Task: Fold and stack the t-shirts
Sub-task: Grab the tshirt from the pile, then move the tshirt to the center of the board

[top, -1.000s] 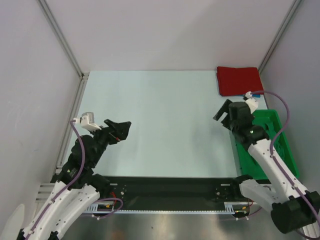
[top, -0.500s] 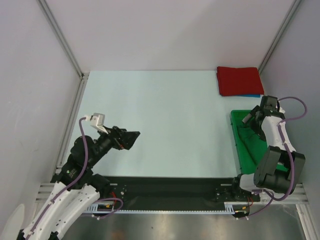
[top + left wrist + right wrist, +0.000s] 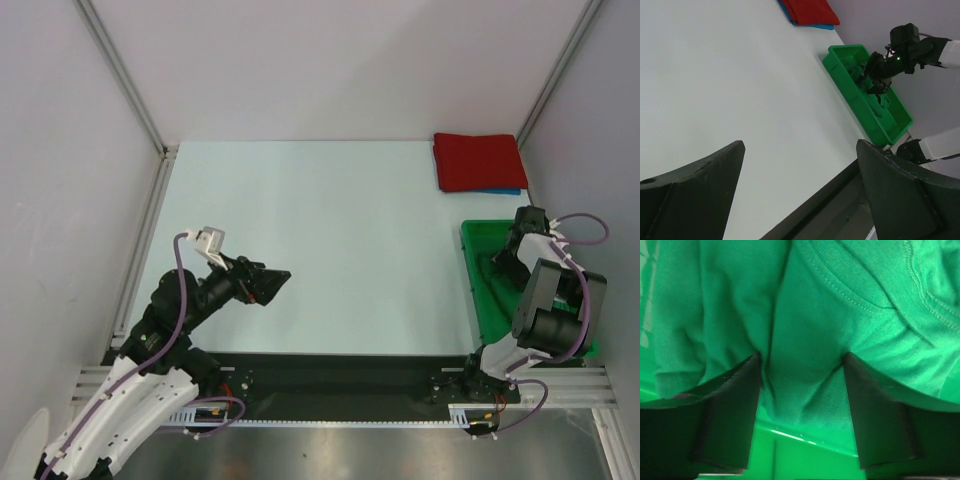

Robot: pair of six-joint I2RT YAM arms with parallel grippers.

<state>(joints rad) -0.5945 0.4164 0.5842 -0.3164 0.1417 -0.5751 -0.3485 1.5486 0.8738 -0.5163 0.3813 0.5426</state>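
Item 1, left gripper [image 3: 800, 145]: jaws wide, nothing between them, over the table [image 3: 740, 75].
Item 2, right gripper [image 3: 801, 357]: down in the bin [image 3: 847, 47], a ridge of green t-shirt [image 3: 840, 305] between my jaws; whether it is gripped I cannot tell.
Item 3: red t-shirt [image 3: 478, 160], folded, atop blue t-shirt [image 3: 508, 190], far ahead of the left jaws.

Crumpled green t-shirt [image 3: 815, 315] lies in the bin [image 3: 850, 95]; folded red t-shirt [image 3: 478, 160] rests atop blue t-shirt [image 3: 820, 26].
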